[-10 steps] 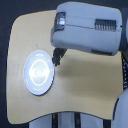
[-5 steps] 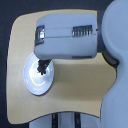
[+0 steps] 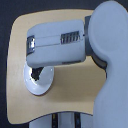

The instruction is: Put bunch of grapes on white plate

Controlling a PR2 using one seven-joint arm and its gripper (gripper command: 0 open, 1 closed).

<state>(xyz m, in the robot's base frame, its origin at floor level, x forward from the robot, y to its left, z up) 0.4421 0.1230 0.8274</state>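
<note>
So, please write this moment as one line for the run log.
arm: over white plate | gripper: state unclear | bunch of grapes: at gripper tip, above plate | table: wooden

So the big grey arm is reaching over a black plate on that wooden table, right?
Not quite: the plate is white, not black. The exterior view shows the grey arm reaching over it on the wooden table; only the small dark thing above the plate is black.

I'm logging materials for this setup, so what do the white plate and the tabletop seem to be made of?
The white plate looks like glazed ceramic or glossy plastic: bright, smooth, with a raised rim ring; which of the two is unclear. The table looks like light wood or wood laminate: an even tan, matte surface with rounded corners.
</note>
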